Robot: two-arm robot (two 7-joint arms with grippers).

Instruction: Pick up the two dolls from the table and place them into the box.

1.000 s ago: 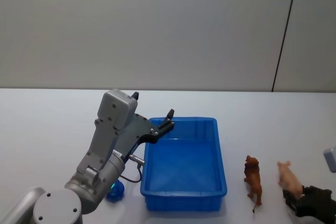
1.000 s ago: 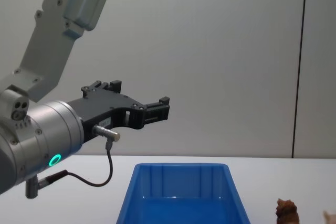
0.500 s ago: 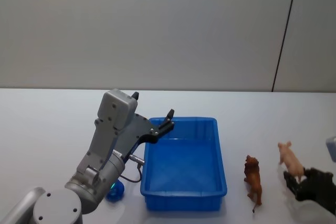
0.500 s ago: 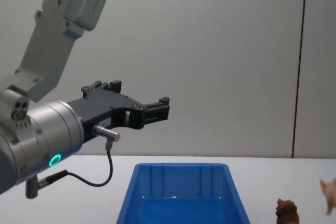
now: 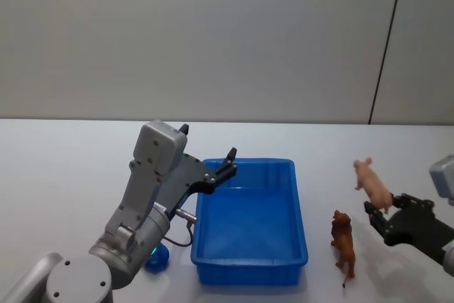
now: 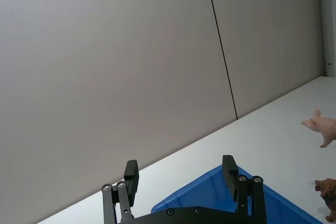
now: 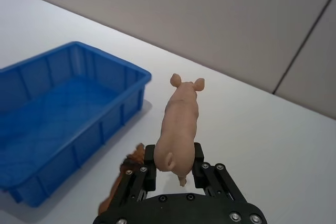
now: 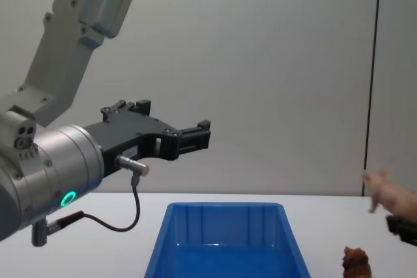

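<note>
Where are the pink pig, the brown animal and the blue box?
pink pig [image 7: 179,121]: right wrist view, its back.
brown animal [image 5: 343,243]: head view, its body.
blue box [image 5: 248,273]: head view, near wall.

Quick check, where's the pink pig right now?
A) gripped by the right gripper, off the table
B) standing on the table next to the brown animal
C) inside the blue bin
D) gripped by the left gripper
A: the right gripper is shut on the pink pig, up off the table; the left gripper hangs open by the blue bin.

A plain grey wall [image 5: 213,33] rises behind, with a thin dark vertical seam [image 5: 386,40] running down its right side.
</note>
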